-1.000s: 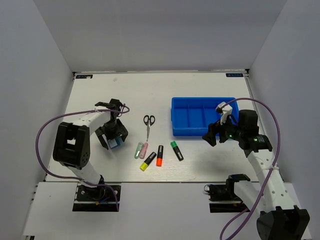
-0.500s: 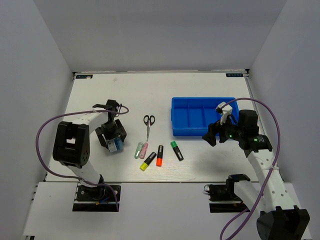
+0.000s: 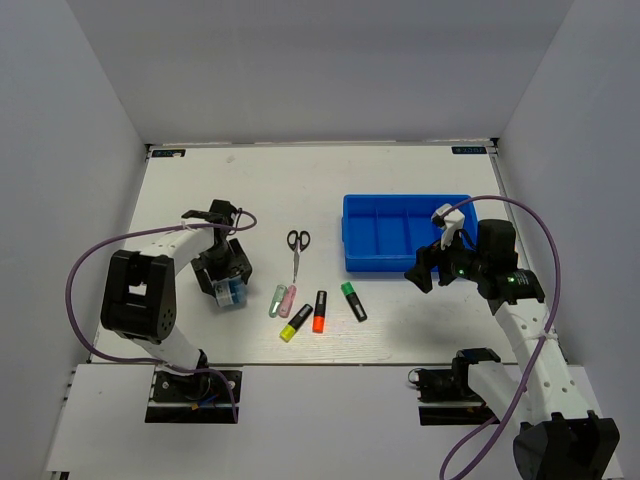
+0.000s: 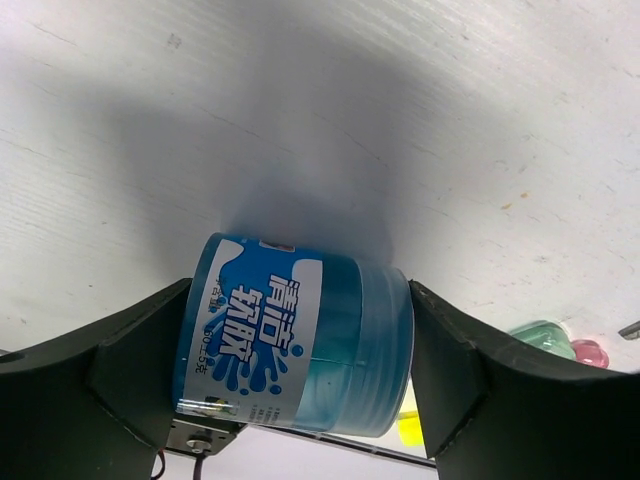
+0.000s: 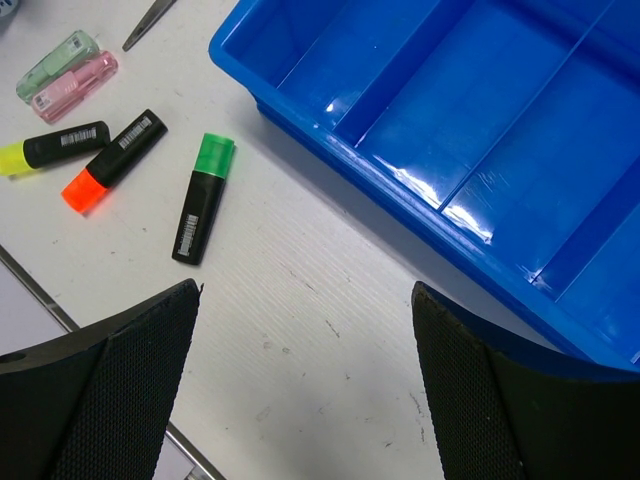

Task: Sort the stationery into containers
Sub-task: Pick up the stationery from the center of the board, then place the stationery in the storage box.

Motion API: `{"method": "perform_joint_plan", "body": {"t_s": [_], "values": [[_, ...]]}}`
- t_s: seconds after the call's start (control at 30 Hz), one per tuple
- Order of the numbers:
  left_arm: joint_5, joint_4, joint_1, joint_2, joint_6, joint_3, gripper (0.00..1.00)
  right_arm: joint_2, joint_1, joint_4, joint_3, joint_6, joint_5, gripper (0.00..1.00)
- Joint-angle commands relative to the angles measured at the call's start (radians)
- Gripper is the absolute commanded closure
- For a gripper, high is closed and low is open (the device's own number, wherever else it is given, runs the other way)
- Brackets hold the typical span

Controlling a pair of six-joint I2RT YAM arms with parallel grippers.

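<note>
We see the left gripper (image 3: 226,284) closed on the blue-and-white roll (image 4: 295,335), with one finger pressed on each side of it, over the left part of the table (image 3: 190,190). The right gripper (image 5: 300,370) is wide open above the table, just beside the near wall of the blue tray (image 5: 450,130). Between the arms lie the scissors (image 3: 297,250), the pale green highlighter (image 5: 55,64) touching the pink highlighter (image 5: 72,83), then the yellow highlighter (image 5: 55,147), the orange highlighter (image 5: 113,161) and the green highlighter (image 5: 203,197), all outside the tray.
</note>
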Motion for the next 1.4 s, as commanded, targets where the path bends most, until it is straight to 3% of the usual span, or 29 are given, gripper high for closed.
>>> {"method": "perform_joint_plan", "body": {"t_s": [0.0,0.27,0.4,0.43,0.5,0.53,0.6,0.7,0.87,0.97,1.0,1.07,1.2,1.27,1.37], "values": [[0.034,0.011,-0.018,-0.052,0.007,-0.007,0.13,-0.010,0.000,0.006,0.032,-0.007,-0.011,0.12],[0.060,-0.018,-0.030,-0.060,0.034,-0.003,0.08,-0.010,0.002,0.006,0.032,-0.005,-0.015,0.12],[0.077,-0.010,-0.030,-0.074,0.059,-0.004,0.38,-0.010,-0.001,0.005,0.032,-0.009,-0.013,0.12],[0.089,-0.007,-0.033,-0.075,0.073,-0.006,0.53,-0.010,0.002,0.003,0.032,-0.007,-0.010,0.12],[0.104,-0.010,-0.032,-0.075,0.079,0.002,0.70,-0.011,-0.001,0.005,0.033,-0.005,-0.011,0.12],[0.110,-0.012,-0.032,-0.078,0.091,0.005,0.86,-0.011,-0.001,0.003,0.030,-0.008,-0.011,0.12],[0.133,-0.027,-0.032,-0.081,0.099,0.020,1.00,-0.011,0.000,0.005,0.033,-0.007,-0.011,0.12],[0.185,-0.038,-0.043,-0.107,0.138,0.069,1.00,-0.007,0.000,0.005,0.033,-0.007,-0.011,0.12],[0.254,-0.041,-0.128,-0.129,0.265,0.308,1.00,-0.004,0.002,0.006,0.032,-0.007,-0.011,0.12],[0.432,0.076,-0.185,-0.091,0.376,0.427,1.00,0.003,0.000,0.008,0.035,-0.009,-0.008,0.12],[0.592,0.100,-0.196,-0.075,0.405,0.469,1.00,0.001,-0.001,0.006,0.032,-0.009,-0.005,0.12],[0.656,0.135,-0.216,0.026,0.457,0.616,1.00,0.001,0.000,0.011,0.032,-0.009,0.008,0.12],[0.779,0.097,-0.293,0.228,0.710,0.881,1.00,0.001,-0.001,0.015,0.030,-0.004,0.036,0.13],[0.798,0.173,-0.334,0.282,0.744,0.944,1.00,0.003,-0.003,0.020,0.026,-0.002,0.056,0.14],[0.819,0.393,-0.363,0.282,0.794,0.858,1.00,0.004,-0.004,0.032,0.021,-0.002,0.076,0.14]]}}
